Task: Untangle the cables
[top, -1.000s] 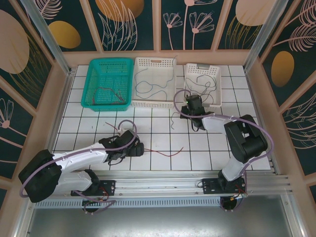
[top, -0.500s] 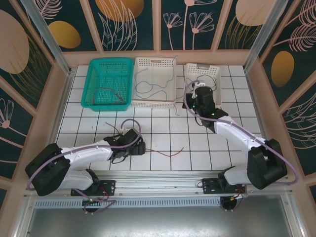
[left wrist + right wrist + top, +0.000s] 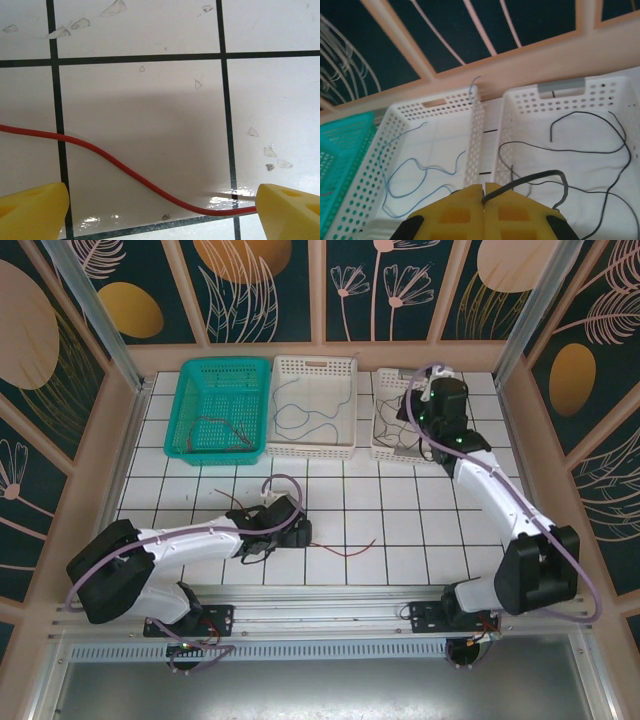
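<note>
Tabletop: white tiles with dark lines (image 3: 420, 530), with three baskets in a row at 12 o'clock.
Baskets: the green basket (image 3: 178, 410) sits at 11 o'clock with some red-brown cables (image 3: 225, 430) in it. The middle white basket (image 3: 316, 363) at 12 o'clock has a blue cable (image 3: 400, 165). The right white basket (image 3: 560, 86) at 1 o'clock has other black cables (image 3: 590, 150).
Right pincer: (image 3: 484, 189) closed tight on a black cable (image 3: 540, 173), up in the air over the right white basket.
Left pincer: (image 3: 160, 212) wide open and holding nothing, low over the tiles at 7 o'clock.
Red cable: (image 3: 125, 170) lies flat on the tabletop by itself and runs across the gap between the left pincer's two fingers.
Step now: it looks like sorting. The black cable is about to join the others like it, and the red one is about to be picked up.
Next move: I think the right pincer must open over the middle of the basket, so the cable drops inside and not over the wall. The left pincer must go down and squeeze the thin red cable without slipping off.
</note>
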Controlling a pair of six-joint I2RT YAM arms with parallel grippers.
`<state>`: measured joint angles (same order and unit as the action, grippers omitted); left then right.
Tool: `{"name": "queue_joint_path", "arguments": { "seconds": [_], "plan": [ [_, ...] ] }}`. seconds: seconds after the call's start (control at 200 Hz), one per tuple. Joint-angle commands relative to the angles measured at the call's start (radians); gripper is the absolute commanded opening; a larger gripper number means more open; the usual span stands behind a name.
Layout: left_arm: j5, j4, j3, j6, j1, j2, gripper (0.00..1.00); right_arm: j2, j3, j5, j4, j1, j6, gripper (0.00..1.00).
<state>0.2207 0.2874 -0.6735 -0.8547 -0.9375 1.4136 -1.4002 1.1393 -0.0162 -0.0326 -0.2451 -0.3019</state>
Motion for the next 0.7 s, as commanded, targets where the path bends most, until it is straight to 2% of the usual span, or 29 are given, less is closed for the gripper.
{"name": "queue_joint_path", "arguments": {
  "seconds": [0.0,0.345,0.42,0.5,0.631,0.696],
  "plan": [
    [0.011,-0.008,-0.025,-0.020,-0.007,0.025,0.96,-0.077,0.072,0.047,-0.026,0.041,-0.024,0.00],
    [0.020,0.008,-0.088,-0.007,-0.047,0.135,0.93,-0.259,0.152,0.076,-0.048,0.093,-0.040,0.00],
    [0.022,0.013,-0.090,0.001,-0.048,0.149,0.84,-0.262,0.151,0.086,-0.042,0.092,-0.042,0.00],
    [0.020,0.010,-0.080,0.007,-0.049,0.157,0.70,-0.263,0.149,0.090,-0.043,0.095,-0.040,0.00],
    [0.014,0.004,-0.051,0.009,-0.049,0.175,0.60,-0.263,0.151,0.105,-0.047,0.103,-0.038,0.00],
    [0.011,0.001,-0.042,0.011,-0.049,0.188,0.58,-0.261,0.151,0.114,-0.047,0.106,-0.039,0.00]
  ]
}}
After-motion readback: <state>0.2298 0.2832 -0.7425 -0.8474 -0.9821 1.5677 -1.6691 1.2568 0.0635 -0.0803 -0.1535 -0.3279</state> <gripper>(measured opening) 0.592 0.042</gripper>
